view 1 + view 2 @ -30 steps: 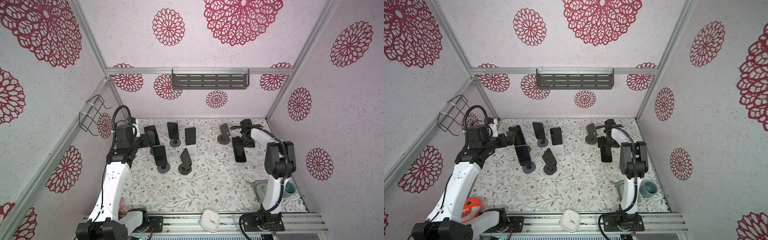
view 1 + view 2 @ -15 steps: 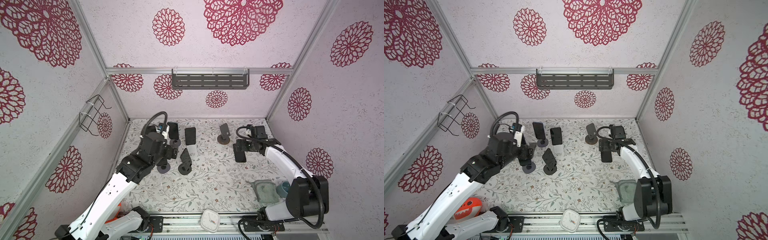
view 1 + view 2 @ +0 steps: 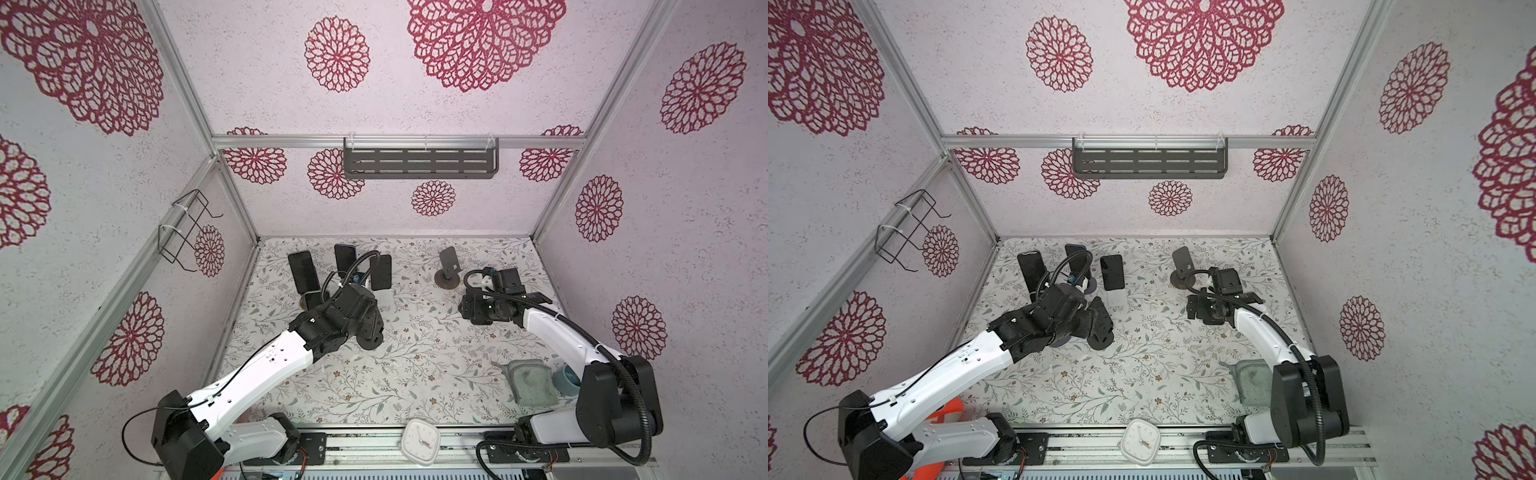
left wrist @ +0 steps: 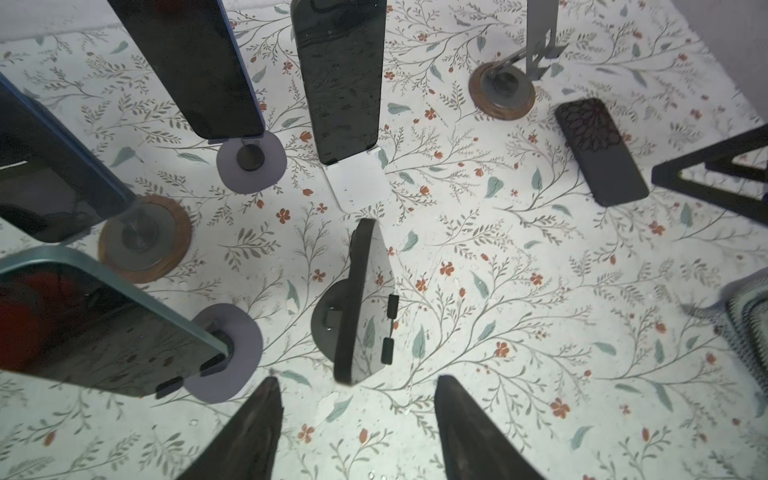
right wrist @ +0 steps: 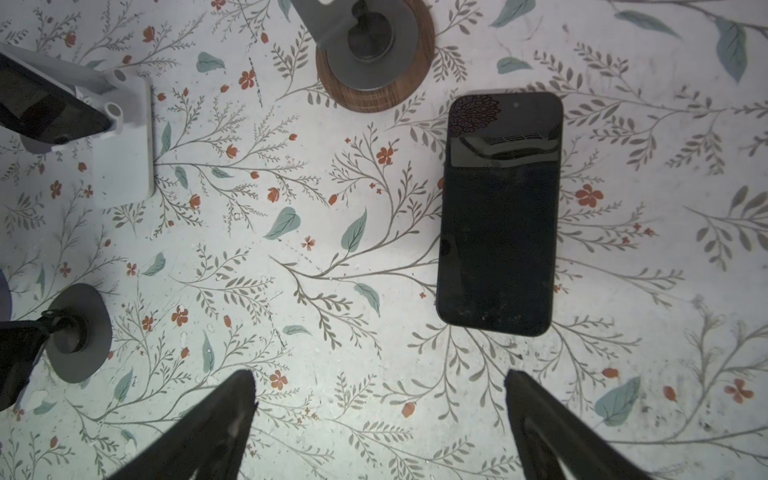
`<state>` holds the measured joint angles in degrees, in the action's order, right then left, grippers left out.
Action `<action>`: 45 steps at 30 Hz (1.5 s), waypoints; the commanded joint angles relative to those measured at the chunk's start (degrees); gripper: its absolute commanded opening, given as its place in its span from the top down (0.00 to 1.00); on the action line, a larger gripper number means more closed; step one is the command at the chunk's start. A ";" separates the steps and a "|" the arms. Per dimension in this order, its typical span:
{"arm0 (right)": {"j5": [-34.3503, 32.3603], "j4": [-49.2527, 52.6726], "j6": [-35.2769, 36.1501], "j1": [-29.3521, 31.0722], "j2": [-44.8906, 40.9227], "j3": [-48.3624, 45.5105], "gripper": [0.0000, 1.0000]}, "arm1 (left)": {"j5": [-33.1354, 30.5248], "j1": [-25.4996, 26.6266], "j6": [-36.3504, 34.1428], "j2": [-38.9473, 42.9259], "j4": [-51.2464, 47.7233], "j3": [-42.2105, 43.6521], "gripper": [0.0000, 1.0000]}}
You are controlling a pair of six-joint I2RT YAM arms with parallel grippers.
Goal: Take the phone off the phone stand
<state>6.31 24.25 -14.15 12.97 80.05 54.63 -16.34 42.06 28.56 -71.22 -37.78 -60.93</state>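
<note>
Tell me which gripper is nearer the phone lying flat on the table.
Right. The right gripper hovers just short of the phone; the left gripper is well away, above the black stand.

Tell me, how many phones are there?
5. On stands: teal-edged phone, wood-base phone, rearmost phone, white-stand phone. The flat phone lies on the table. Others may be hidden.

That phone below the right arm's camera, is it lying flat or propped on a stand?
Lying flat: the phone rests screen-up on the table, apart from the empty wood-based stand.
</note>
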 commanded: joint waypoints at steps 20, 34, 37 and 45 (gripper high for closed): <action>-1.16 -0.98 0.31 0.04 -3.49 -0.49 0.03 | 5.58 -3.93 3.61 -2.34 7.22 3.53 0.75; 10.66 -4.93 5.40 0.12 -5.79 -2.82 0.02 | 6.17 -3.92 4.05 -2.44 6.93 2.00 0.91; 14.57 -6.99 7.68 0.36 -7.14 -3.15 0.02 | 7.08 -3.92 4.01 -2.09 6.26 0.87 0.95; 26.73 -21.19 13.41 4.82 -10.01 -5.03 0.15 | 12.05 -5.34 4.88 -0.97 3.60 -3.32 1.00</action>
<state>25.87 11.25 -4.23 16.16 71.24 49.76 -6.98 37.76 31.99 -73.78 -34.81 -61.34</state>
